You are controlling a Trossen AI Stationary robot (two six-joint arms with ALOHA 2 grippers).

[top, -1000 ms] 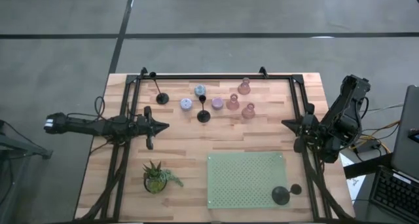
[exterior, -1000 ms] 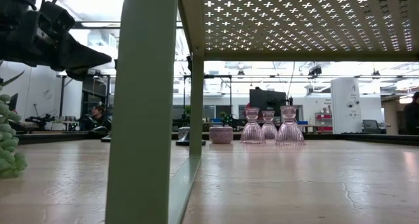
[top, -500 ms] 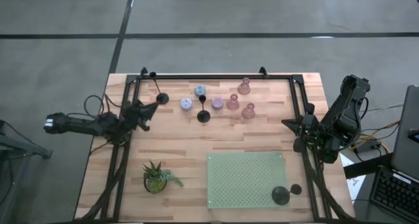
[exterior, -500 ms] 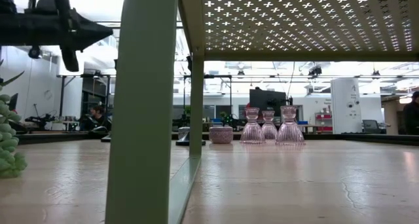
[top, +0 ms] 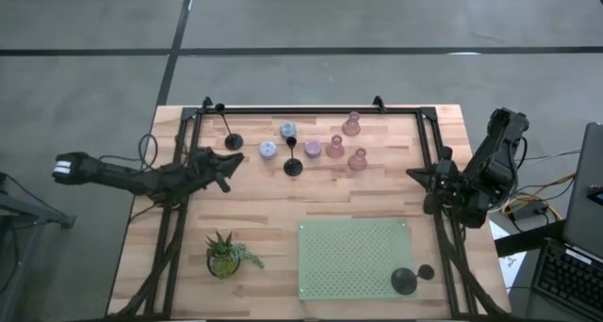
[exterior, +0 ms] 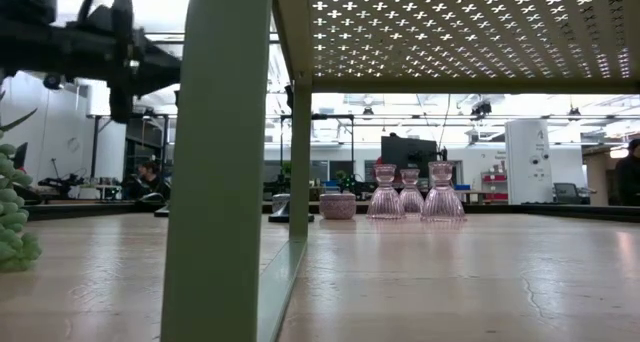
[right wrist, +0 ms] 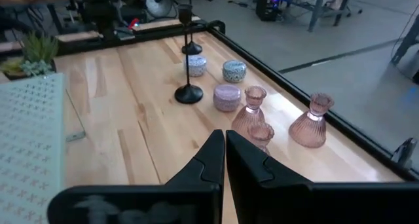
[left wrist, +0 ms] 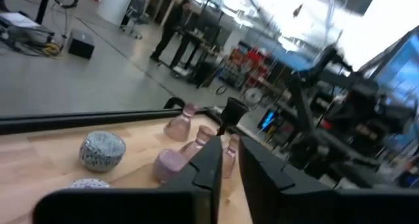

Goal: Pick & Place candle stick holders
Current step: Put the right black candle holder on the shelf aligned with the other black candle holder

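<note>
The wooden bench (top: 264,200) has candle holders (top: 312,149) standing in a bunch near its far edge. The left tool (top: 232,159) hovers near a black holder (top: 233,141), its tips a little apart and holding nothing. The right tool (top: 422,188) waits at the right side, pressed together.

The worktop (top: 273,195) is showing pale wood planks with a smooth, faintly shiny finish. The pink holders (right wrist: 251,112) are looking like ribbed, translucent glass — glossy. The black holders (right wrist: 188,93) are reading as matt dark metal. The speckled round holder (left wrist: 102,150) is appearing stone-like and dull. The green perforated tray (top: 353,256) is looking like matt painted metal.
</note>
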